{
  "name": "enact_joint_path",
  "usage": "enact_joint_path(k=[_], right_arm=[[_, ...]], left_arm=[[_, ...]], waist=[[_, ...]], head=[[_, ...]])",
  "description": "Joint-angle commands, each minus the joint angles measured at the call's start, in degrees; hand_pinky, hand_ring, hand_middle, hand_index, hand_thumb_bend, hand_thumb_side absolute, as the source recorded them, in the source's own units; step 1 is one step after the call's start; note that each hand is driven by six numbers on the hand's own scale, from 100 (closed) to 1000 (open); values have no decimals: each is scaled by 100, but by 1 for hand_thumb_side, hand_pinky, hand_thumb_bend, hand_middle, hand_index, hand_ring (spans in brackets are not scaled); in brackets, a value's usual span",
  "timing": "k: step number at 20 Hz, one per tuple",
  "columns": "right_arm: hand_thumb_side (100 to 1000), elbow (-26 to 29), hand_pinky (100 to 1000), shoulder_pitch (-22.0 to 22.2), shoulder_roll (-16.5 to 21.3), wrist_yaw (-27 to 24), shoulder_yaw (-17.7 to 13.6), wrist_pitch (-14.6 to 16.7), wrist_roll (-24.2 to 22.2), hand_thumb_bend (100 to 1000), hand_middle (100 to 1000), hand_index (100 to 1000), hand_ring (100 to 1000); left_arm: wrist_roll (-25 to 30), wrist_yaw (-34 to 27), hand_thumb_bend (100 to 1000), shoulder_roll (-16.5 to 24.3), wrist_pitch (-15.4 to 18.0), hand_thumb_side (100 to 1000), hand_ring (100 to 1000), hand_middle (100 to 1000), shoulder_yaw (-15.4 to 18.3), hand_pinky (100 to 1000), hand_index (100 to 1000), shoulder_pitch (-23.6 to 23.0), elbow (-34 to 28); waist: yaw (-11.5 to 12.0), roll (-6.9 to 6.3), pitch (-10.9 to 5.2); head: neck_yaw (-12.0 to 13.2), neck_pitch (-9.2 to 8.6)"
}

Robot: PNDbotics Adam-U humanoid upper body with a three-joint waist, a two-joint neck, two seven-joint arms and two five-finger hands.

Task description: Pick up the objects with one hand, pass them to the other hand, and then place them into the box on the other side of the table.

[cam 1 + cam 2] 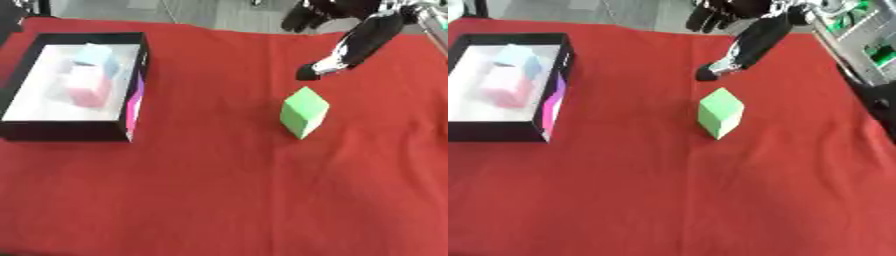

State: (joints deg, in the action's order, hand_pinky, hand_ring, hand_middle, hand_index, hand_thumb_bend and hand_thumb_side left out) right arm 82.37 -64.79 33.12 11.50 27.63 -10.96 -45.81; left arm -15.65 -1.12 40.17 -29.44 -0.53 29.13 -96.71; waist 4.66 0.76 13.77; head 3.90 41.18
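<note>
A light green cube (304, 112) stands on the red cloth (219, 190), right of the middle. My right hand (354, 47) reaches in from the upper right corner. Its fingers are straight and hold nothing, and one dark fingertip (306, 73) hangs just beyond the cube's far side, apart from it. At the far left sits a black box (61, 132) with a white inside. A pale blue block (98, 56) and a pink block (87, 86) lie in it. Part of my left hand shows at the upper left corner.
The box's right wall (136, 107) carries a pink and purple print. Dark shapes (710, 15) lie past the cloth's far edge. My right forearm, with green parts in it, shows at the upper right. Bare red cloth fills the front half.
</note>
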Motion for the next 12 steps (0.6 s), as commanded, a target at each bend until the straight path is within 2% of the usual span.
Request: enact_joint_path(k=[1, 4, 5, 10, 11, 12], right_arm=[[212, -244, 941, -202, 164, 182, -58, 238, -325, 530, 847, 843, 904], [207, -396, 950, -260, 184, 272, -25, 470, -571, 521, 859, 852, 916], [182, -444, 956, -270, 185, 304, -4, 535, -594, 533, 865, 857, 922], [176, -627, 967, -256, 200, 465, 144, 852, -615, 524, 873, 870, 933], [160, -663, 970, -242, 199, 501, 172, 905, -615, 524, 874, 872, 935], [103, -697, 972, -228, 196, 527, 200, 957, -615, 574, 870, 873, 935]], left_arm=[[-131, -153, 100, 106, -1, 893, 752, 655, 96, 726, 691, 57, -95], [-159, -184, 100, 118, -28, 894, 752, 655, 105, 727, 691, 80, -100], [-163, -192, 100, 117, -34, 894, 752, 656, 107, 728, 692, 88, -103], [-165, -204, 100, 116, -72, 894, 752, 654, 104, 728, 691, 122, -96], [-166, -204, 100, 115, -77, 894, 752, 654, 102, 729, 692, 127, -94], [-164, -204, 100, 113, -81, 894, 752, 655, 100, 729, 692, 131, -93]], waist=[[35, 74, 33], [69, 94, 70], [77, 98, 80], [98, 106, 116], [102, 104, 121], [106, 102, 125]], head=[[-55, -61], [-92, -82], [-105, -88], [-172, -110], [-186, -112], [-196, -115]])
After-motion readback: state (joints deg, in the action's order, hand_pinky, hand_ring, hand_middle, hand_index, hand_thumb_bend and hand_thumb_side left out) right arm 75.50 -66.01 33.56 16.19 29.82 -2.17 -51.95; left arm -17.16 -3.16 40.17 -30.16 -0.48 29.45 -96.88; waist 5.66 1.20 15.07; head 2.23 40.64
